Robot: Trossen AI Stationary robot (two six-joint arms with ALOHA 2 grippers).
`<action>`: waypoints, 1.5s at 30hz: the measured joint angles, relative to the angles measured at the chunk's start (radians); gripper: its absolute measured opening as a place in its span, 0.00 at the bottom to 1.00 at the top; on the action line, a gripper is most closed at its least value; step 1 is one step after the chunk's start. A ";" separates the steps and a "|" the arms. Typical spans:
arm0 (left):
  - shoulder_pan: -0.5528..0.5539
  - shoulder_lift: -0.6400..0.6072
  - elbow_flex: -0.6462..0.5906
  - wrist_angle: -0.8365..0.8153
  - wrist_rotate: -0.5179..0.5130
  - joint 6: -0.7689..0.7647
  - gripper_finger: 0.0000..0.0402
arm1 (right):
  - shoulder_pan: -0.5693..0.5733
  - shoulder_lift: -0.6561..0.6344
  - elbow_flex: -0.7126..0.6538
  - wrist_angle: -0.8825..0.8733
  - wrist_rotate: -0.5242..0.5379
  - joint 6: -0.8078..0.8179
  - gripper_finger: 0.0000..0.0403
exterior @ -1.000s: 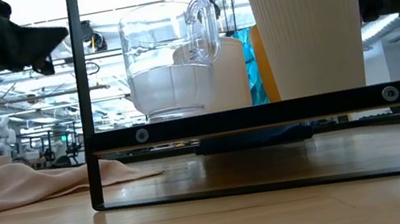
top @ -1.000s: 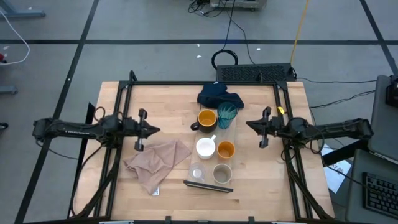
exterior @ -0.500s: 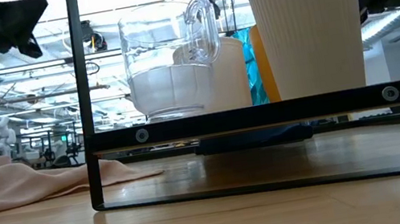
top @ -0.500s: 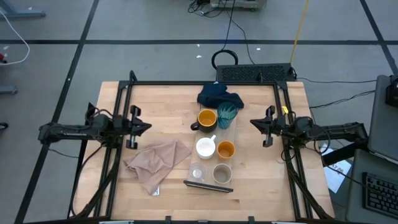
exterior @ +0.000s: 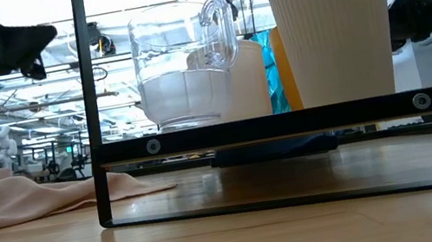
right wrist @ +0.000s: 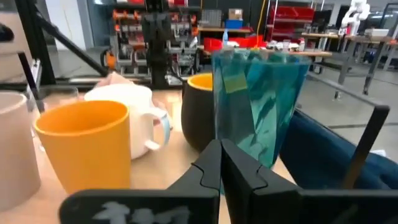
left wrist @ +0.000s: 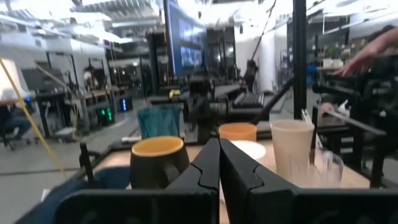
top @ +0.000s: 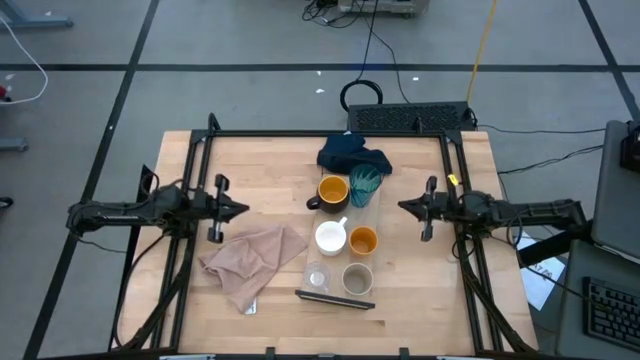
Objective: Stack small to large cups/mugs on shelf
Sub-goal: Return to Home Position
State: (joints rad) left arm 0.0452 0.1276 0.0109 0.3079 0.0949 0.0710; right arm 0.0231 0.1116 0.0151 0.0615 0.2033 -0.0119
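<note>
Compared with a second earlier, only the arms had shifted. The left gripper had drawn back slightly toward the left edge of the table, and the right gripper had barely changed its place on the right side. None of the cups had budged.

From where I stood, both claws looked pressed shut with nothing between their fingers. Each hung above the table, well apart from the shelf.

The shelf lay down the middle of the table with its dark strip at the near end, and all six vessels stood on it in two rows. In the left row the tiny clear cup stood nearest, then the white mug, then the dark mug with the yellow lining farthest off. In the right row the beige cup came first, then the orange cup, and last the tall teal tumbler. So the sizes rose from near to far in the left row.

A pinkish cloth lay crumpled left of the shelf, and a dark blue cloth lay just beyond its far end.

By my reckoning the sorting itself was finished, since no cup was left off the shelf. All that seemed to remain was for the two arms to finish settling into their rest pose.
</note>
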 joint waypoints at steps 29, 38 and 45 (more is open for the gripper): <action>0.000 -0.003 0.000 -0.294 -0.048 -0.001 0.01 | 0.038 -0.111 0.000 -0.014 0.000 -0.003 0.00; 0.000 -0.006 0.000 -0.297 -0.076 -0.001 0.01 | 0.092 -0.111 0.000 -0.015 0.000 -0.003 0.00; 0.000 -0.035 0.000 -0.298 -0.078 -0.001 0.01 | 0.113 -0.111 0.000 -0.015 0.000 -0.003 0.00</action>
State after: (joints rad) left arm 0.0452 0.0924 0.0113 0.0104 0.0166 0.0704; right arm 0.1360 0.0010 0.0149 0.0467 0.2031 -0.0151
